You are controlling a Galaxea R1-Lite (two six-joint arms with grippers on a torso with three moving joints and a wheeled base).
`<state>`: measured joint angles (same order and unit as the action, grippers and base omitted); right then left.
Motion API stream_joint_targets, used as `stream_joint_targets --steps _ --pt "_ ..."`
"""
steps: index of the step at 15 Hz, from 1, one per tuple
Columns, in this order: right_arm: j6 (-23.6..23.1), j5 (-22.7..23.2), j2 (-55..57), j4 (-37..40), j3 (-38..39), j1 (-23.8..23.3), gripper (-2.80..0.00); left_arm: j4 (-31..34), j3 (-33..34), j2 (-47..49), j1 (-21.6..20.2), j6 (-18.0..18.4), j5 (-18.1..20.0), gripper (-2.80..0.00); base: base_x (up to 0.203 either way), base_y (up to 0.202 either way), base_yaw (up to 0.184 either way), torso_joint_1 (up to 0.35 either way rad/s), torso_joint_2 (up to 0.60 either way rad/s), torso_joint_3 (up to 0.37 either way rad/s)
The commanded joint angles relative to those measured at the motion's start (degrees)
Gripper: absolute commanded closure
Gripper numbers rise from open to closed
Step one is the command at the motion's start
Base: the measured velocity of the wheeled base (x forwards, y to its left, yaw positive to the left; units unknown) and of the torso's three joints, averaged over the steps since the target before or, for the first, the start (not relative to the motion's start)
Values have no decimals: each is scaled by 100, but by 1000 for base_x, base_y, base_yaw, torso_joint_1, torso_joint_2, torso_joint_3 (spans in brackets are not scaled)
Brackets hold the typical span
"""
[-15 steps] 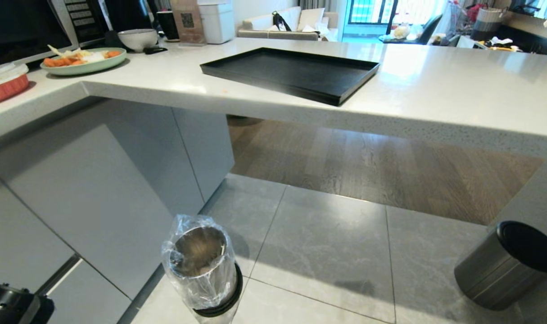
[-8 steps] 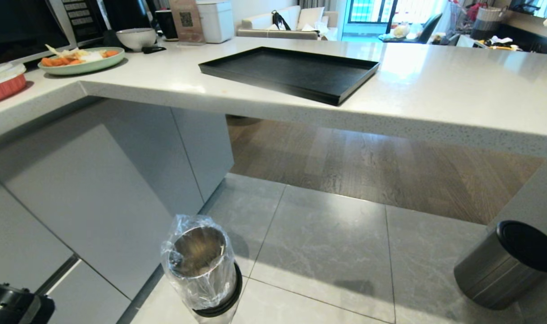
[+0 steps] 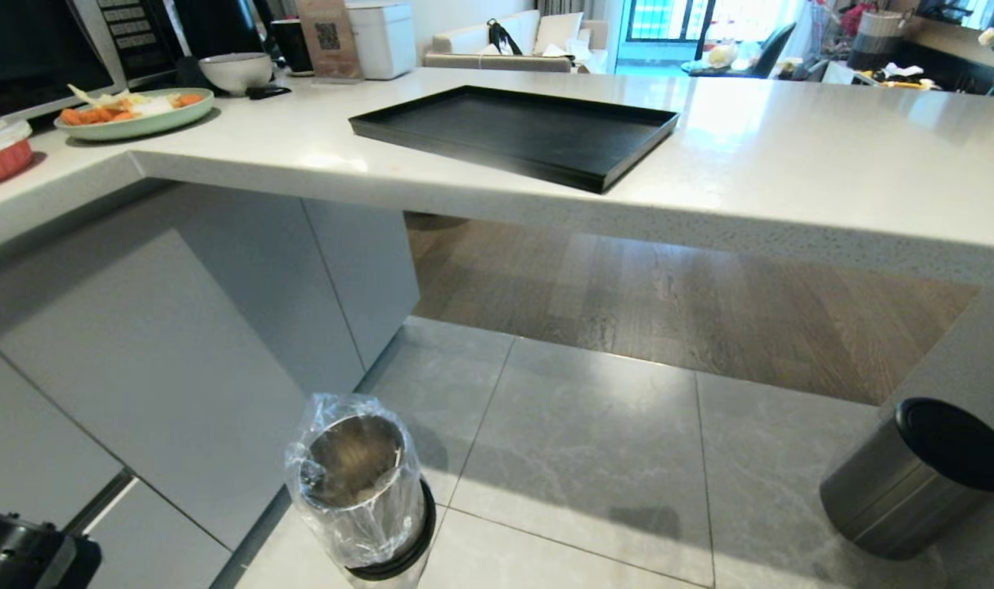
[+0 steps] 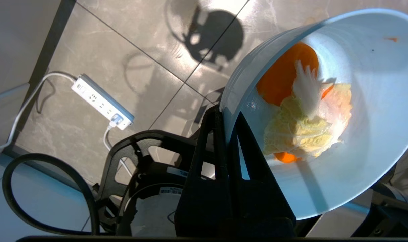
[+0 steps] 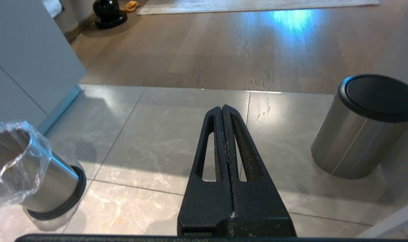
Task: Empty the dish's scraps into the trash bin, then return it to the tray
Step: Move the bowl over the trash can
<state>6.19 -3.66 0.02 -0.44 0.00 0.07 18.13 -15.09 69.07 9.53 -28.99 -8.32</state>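
Observation:
My left gripper [image 4: 225,112] is shut on the rim of the dish [image 4: 368,134], a pale blue-white bowl held above the floor tiles. Inside it lie the scraps [image 4: 301,111]: orange carrot slices and pale yellowish leaves. The dish shows only in the left wrist view. The trash bin [image 3: 357,483], shiny steel with a crinkled clear liner, stands on the floor by the cabinet; it also shows as the trash bin [image 5: 19,174] in the right wrist view. The black tray [image 3: 513,131] lies bare on the counter. My right gripper [image 5: 223,109] hangs shut and holds nothing, low over the tiles.
A darker grey bin with a black lid [image 3: 914,478] stands at the right on the floor. On the counter's far left sit a pale-green plate of food [image 3: 132,110] and a greyish bowl [image 3: 236,70]. A white power strip [image 4: 101,102] with its cable lies on the tiles.
The whole head view has shifted a little to the left, so the camera has moved. Nothing in the scene itself has moved.

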Motion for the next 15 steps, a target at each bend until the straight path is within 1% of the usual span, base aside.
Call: stream_joint_targets --steps 1,9,10,15 --pt "5 5 -2 0 0 1 0 24 15 -8 -4 -28 -11 0 -9 -1 62 5 2 2" --pt "5 5 -2 0 0 1 0 24 15 -8 -6 -23 -17 0 -2 -8 162 2 2 2" --pt "5 5 -2 0 0 1 0 24 15 -8 -4 -26 -13 0 -2 -2 75 0 2 2" --pt "5 5 -2 0 0 1 0 24 -20 -8 -5 -10 -20 0 0 0 0 0 0 0"
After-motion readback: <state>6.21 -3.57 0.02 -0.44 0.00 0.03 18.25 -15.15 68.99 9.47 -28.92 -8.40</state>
